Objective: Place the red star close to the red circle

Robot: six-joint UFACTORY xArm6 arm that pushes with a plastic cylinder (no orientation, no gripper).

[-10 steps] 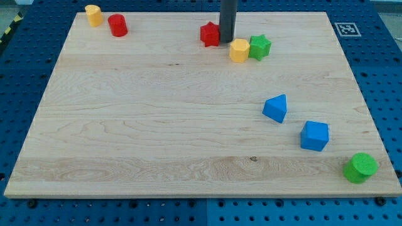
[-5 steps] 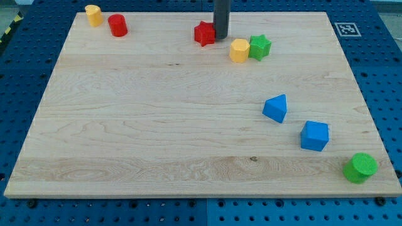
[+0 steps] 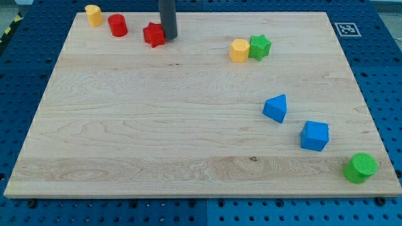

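The red star (image 3: 153, 34) lies near the board's top edge, left of centre. The red circle (image 3: 117, 26) stands a short way to its upper left, with a small gap between them. My tip (image 3: 169, 39) is right against the star's right side; the dark rod rises out of the view's top.
A yellow block (image 3: 93, 15) sits at the top left corner beside the red circle. A yellow block (image 3: 239, 50) and a green star (image 3: 259, 47) touch at upper right. A blue wedge (image 3: 276, 108), a blue cube (image 3: 314, 135) and a green cylinder (image 3: 360, 167) lie at lower right.
My tip has moved left along the top of the board, pushing the red star left from beside the yellow block to near the red circle.
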